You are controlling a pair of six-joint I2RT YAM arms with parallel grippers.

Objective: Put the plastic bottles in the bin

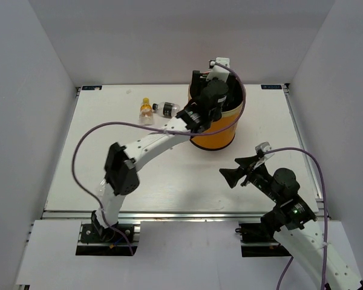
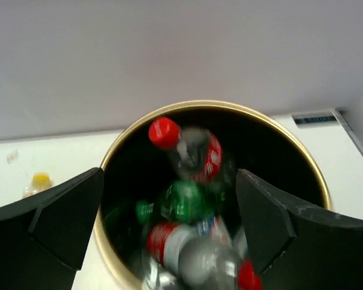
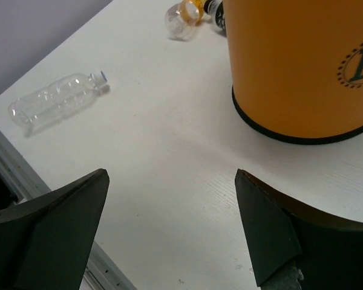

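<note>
Top view, upper centre: your left gripper (image 2: 169, 181) hangs over bin (image 1: 221, 136), jaws spread, gripping nothing. Inside bin, blurred red-capped bottle (image 2: 190, 151) shows above green bottle (image 2: 184, 202) and others. Lower right: your right gripper (image 3: 170, 181) over table (image 1: 169, 181), jaws wide, empty. Just left of bin lie yellow-capped bottle (image 1: 146, 110) and dark-labelled bottle (image 1: 166, 109). Clear bottle (image 3: 57, 99) lies at upper left of right wrist view.

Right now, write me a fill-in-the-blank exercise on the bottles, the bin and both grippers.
Among red-labelled bottles in the bin, a lone bottle is ___.
The left gripper, above the bin, is ___, not shut.
The right gripper holds ___.
The orange-labelled bottle on the table has a ___ cap.
Missing words: green; open; nothing; yellow.
</note>
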